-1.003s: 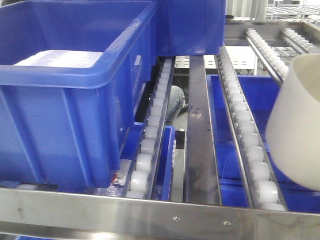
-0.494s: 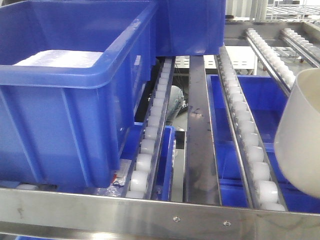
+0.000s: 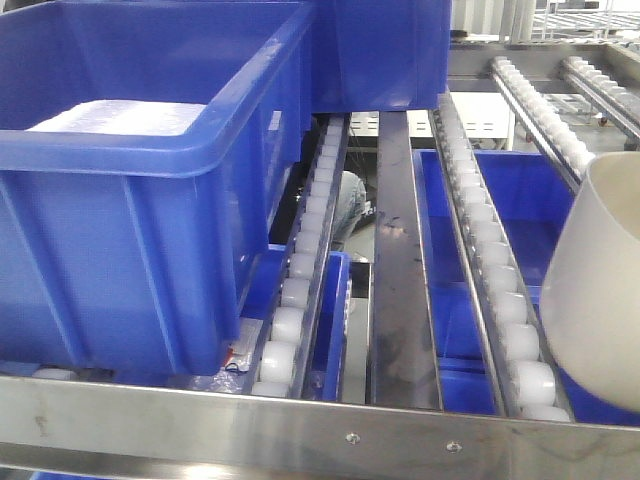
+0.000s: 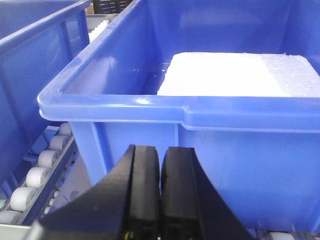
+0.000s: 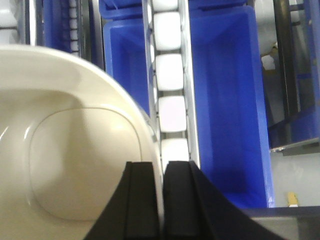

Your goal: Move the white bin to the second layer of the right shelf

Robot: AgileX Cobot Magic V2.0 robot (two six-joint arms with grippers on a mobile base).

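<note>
The white bin [image 3: 600, 290] shows at the right edge of the front view, tilted, over the right shelf second layer with its roller tracks [image 3: 490, 260] and stainless front bar [image 3: 300, 430]. Whether it touches the rollers cannot be told. From the right wrist view I look into the white bin [image 5: 65, 150]; my right gripper [image 5: 161, 167] is shut on its rim, one finger inside the wall and one outside, above a roller track [image 5: 170, 75]. My left gripper [image 4: 161, 150] is shut on nothing, just in front of a blue crate [image 4: 225, 130].
A large blue crate [image 3: 130, 200] holding a white slab [image 3: 120, 117] fills the left of the rack, with another blue crate [image 3: 385, 50] behind it. More blue crates [image 5: 220, 100] sit on the level beneath the rollers. A dark flat rail [image 3: 400, 250] runs between the tracks.
The white bin has sunk lower at the right edge of the front view over the last second and shifted slightly right. Nothing else has moved.
</note>
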